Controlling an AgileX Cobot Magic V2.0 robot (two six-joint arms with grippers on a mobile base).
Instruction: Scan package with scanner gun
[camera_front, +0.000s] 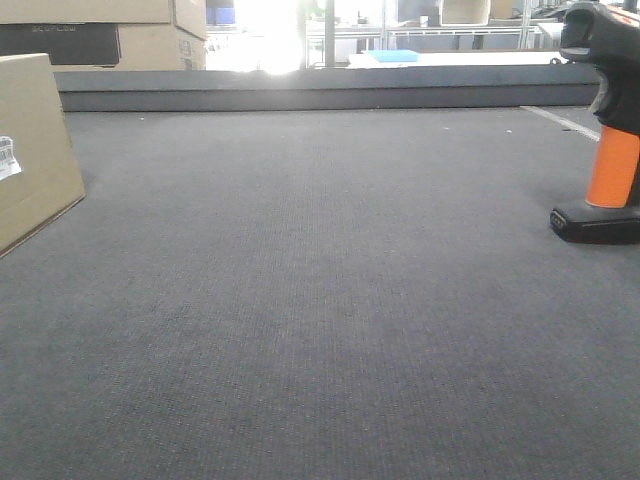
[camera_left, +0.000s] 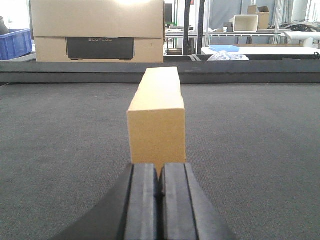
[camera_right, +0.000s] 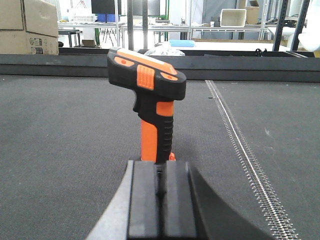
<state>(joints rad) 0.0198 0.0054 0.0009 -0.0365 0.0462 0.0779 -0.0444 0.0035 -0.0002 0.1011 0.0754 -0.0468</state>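
Grey carpet-like matting covers the desk (camera_front: 320, 300) that I am working over, and it fills most of every view. Beyond its raised far edge I can see a large cardboard box with a dark printed panel (camera_left: 97, 31), stacked against the background shelving.

On the desk, the package (camera_left: 156, 120) stands at the left side in the front view, a plain tan carton with a small white label (camera_front: 8, 157) on its face. From my left wrist camera it sits end-on, straight ahead of the left gripper (camera_left: 160, 187) and just beyond its tips. That gripper's two black pads are pressed together with nothing between them.

At the right edge of the front view the scanner gun (camera_right: 150, 100) stands upright on its flat black base (camera_front: 596, 224), orange neck rising to the bulky black head. My right wrist camera looks at it head-on, just past the right gripper (camera_right: 160, 182), whose pads also meet, holding nothing.
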